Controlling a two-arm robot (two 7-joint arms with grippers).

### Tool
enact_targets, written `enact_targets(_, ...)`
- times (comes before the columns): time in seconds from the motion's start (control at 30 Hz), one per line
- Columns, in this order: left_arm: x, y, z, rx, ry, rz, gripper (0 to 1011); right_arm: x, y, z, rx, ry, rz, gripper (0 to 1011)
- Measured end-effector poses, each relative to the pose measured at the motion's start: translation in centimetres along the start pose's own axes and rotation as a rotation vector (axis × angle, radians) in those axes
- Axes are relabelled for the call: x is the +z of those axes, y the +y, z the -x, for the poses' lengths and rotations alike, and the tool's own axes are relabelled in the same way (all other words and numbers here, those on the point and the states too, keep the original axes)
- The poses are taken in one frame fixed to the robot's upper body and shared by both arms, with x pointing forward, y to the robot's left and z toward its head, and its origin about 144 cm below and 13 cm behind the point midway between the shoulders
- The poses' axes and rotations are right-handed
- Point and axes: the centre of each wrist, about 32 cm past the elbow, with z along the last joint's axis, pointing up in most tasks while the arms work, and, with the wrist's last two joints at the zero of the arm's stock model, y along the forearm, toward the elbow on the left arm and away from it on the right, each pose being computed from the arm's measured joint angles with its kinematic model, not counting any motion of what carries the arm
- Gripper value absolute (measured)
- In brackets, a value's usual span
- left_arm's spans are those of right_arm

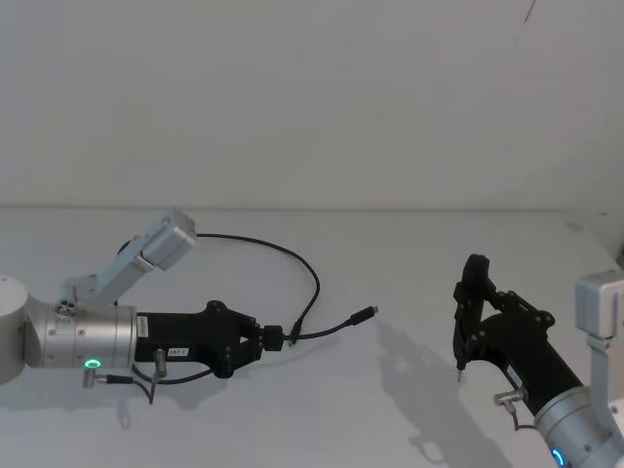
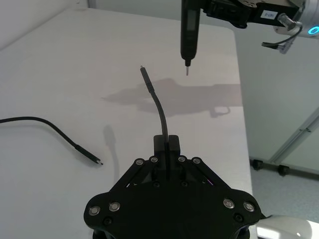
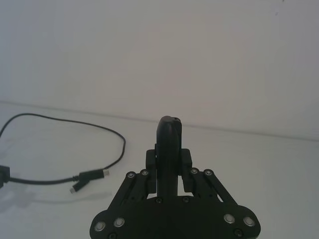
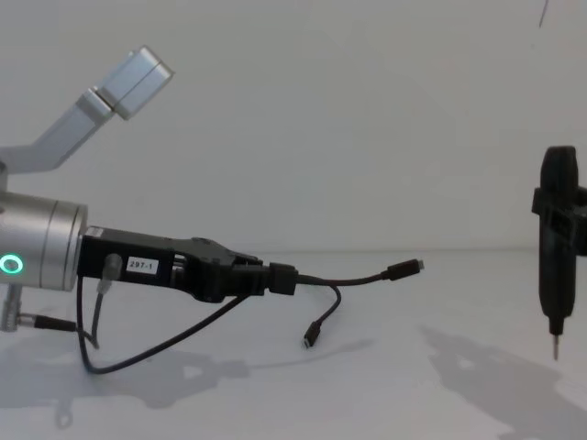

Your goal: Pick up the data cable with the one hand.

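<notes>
My left gripper (image 1: 261, 338) (image 4: 261, 277) reaches in from the left, shut on the data cable (image 1: 310, 276) near one plug. The plug is held a little above the table. One short end sticks out forward to a metal-tipped plug (image 4: 404, 269) (image 2: 143, 69). The other end droops to a plug (image 4: 312, 337). The long cord curves back behind the left arm. My right gripper (image 1: 475, 310) (image 3: 168, 162) hovers at the right, shut on a slim black pen-shaped tool (image 4: 557, 247) (image 2: 189, 30) that points down.
The white table (image 1: 390, 244) runs back to a plain white wall. Its side edge (image 2: 240, 99) drops to the floor past the right arm. A thin black wire (image 4: 138, 353) loops under the left wrist. The left arm's silver link (image 1: 161, 244) rises at the back left.
</notes>
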Motion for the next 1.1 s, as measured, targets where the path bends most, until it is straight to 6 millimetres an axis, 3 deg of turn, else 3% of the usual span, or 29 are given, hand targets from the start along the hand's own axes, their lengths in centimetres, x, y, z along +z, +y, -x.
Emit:
enact_targets(0.7,0.3,0.1,0.1,-0.038,0.008,-0.001,40,3.6,2.9,2.3,0.039,0.179,-0.071,279)
enact_targets(1.1,0.3,0.1,0.1,-0.044,0.008,-0.001,40,3.2,4.5,3.4,0.048,0.238,-0.059,279)
